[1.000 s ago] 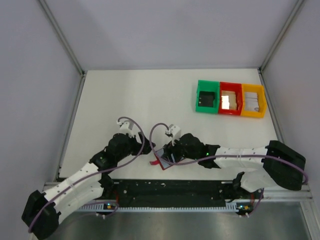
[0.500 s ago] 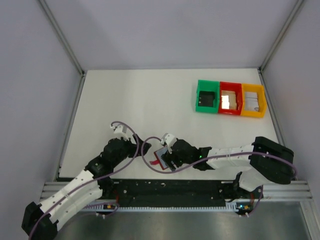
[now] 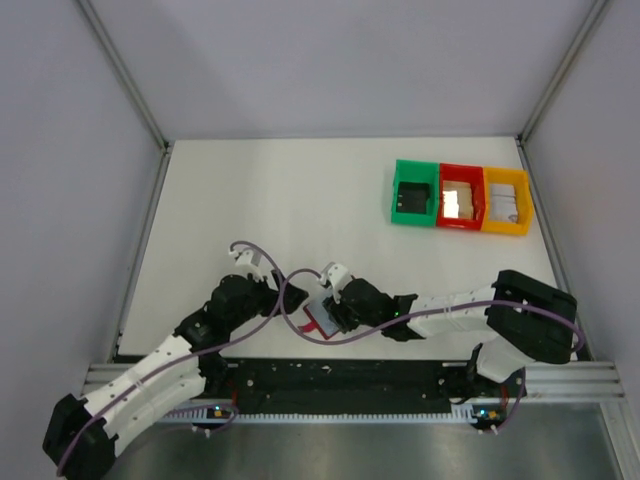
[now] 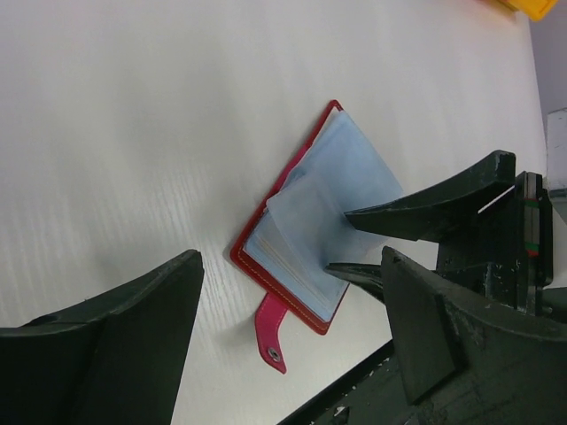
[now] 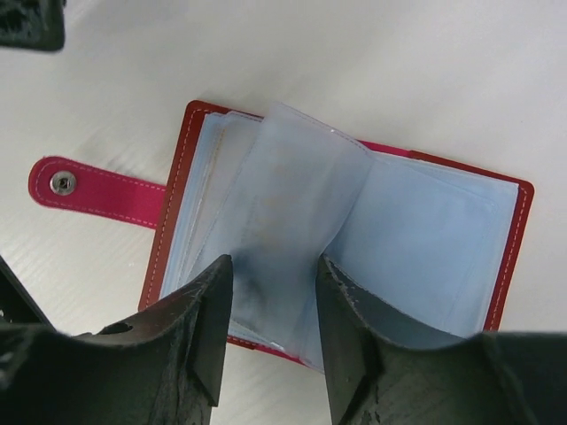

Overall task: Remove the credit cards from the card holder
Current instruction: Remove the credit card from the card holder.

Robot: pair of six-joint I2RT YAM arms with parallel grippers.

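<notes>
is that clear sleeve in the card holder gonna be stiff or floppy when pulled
Probably floppy: the raised sleeve curls between the fingers of the right gripper. Likely slippery, its face looks smooth. The thin card holder looks light, may lift too.

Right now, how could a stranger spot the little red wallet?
On the white table, look at the near edge between the two arms. The card holder lies open there under the right gripper. Unlike the bins, it is flat, dark red, with pale blue pages and a snap strap.

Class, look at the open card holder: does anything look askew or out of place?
Yes. One clear sleeve stands curled up from the card holder, between the right gripper's jaws; the others lie flat.
</notes>
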